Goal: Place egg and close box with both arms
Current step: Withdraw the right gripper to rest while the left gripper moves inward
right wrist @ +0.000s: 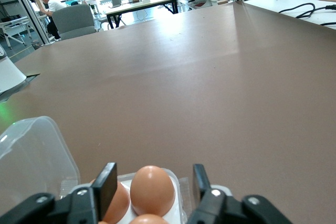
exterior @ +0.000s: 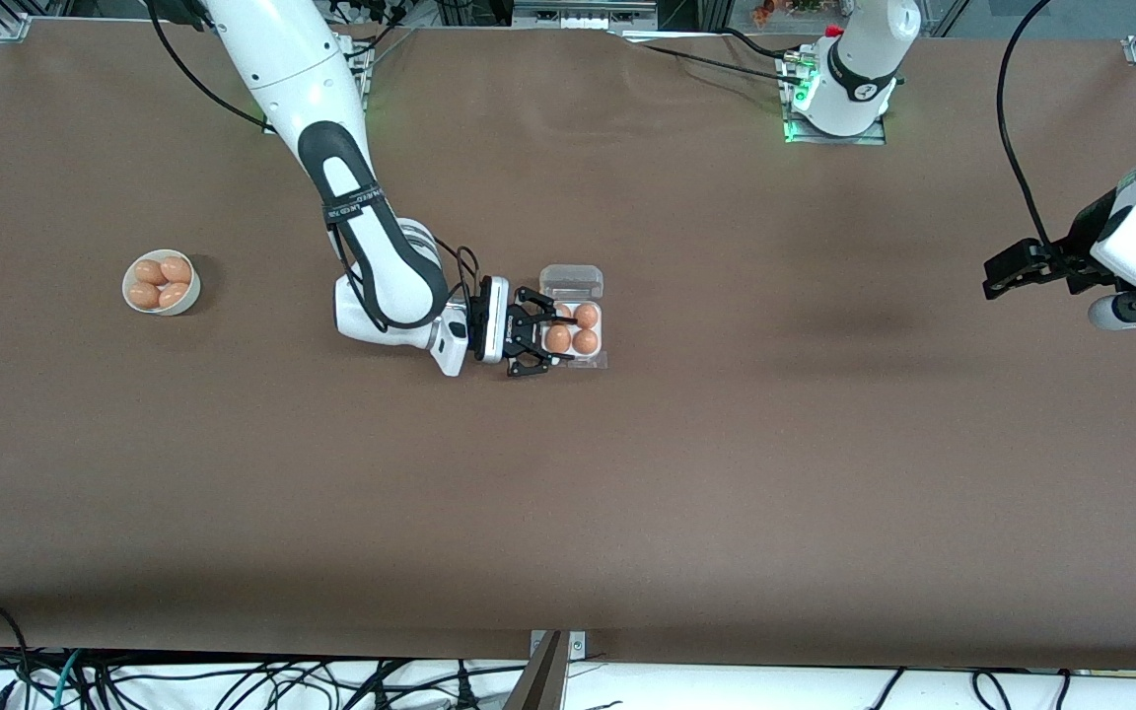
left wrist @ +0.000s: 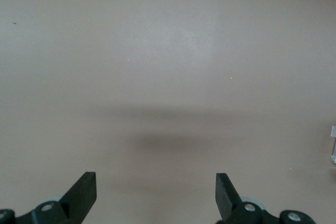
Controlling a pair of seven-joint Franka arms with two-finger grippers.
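Observation:
The box (exterior: 603, 330) is a white tray with its clear lid (exterior: 573, 281) lying open, on the side farther from the front camera. Brown eggs (exterior: 585, 341) sit in its cells. My right gripper (exterior: 540, 337) is open at the tray's edge toward the right arm's end, low over it. In the right wrist view an egg (right wrist: 152, 190) stands in its cell between that gripper's (right wrist: 153, 177) spread fingers, which do not touch it; the lid (right wrist: 31, 150) shows beside it. My left gripper (exterior: 1007, 271) waits open and empty over bare table at the left arm's end; it also shows in the left wrist view (left wrist: 156, 192).
A round white bowl (exterior: 191, 296) with several brown eggs stands toward the right arm's end of the table. The brown tabletop (exterior: 726, 473) stretches between the box and the left gripper.

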